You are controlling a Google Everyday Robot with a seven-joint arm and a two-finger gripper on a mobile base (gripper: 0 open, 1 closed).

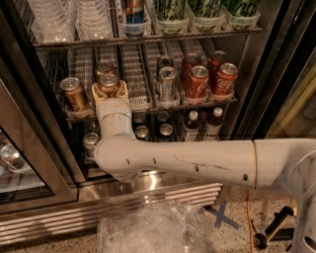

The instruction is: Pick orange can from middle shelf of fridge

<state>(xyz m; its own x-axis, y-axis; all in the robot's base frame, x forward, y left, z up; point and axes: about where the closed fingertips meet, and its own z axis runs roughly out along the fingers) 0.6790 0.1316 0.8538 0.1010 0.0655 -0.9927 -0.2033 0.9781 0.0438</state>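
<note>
The fridge (148, 193) stands open in front of me. Its middle shelf (139, 105) has ribbed plastic lanes. An orange can (108, 83) stands at the front of the second lane, with another orange can (104, 67) right behind it. A third orange can (75, 94) stands in the lane to the left. My gripper (109, 92) reaches up into the shelf on the white arm. Its cream fingers (96, 92) stand on either side of the front orange can, low on its body, and are closing.
Silver cans (167, 83) and red cola cans (198, 81) fill the lanes to the right. Small bottles (190, 126) and cans stand on the rack below. Clear cups (54, 20) and green-labelled tubs (170, 11) stand above. The glass door (29, 163) on the left is shut. A clear plastic bag (148, 230) lies on the floor.
</note>
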